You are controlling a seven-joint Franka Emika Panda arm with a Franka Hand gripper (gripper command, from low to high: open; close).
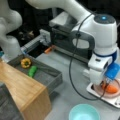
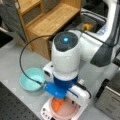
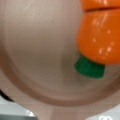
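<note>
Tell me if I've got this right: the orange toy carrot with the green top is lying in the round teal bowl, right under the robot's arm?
Not quite. The orange toy carrot with the green top lies in the round pink bowl on the white base, as the wrist view shows. In both front views the round teal bowl sits apart from it and holds nothing. The carrot is indeed right under the arm.

The arm (image 1: 95, 32) is glossy white, built of rounded, bulbous links with dark grey bands at the joints. Its last link carries a black circular cap with a glowing blue dot (image 2: 65, 39) at the centre. Below it runs a blue ring, then a boxy white wrist block with a bright blue housing (image 1: 113, 70). A thin black cable (image 1: 72, 67) loops loosely off the arm.
</note>
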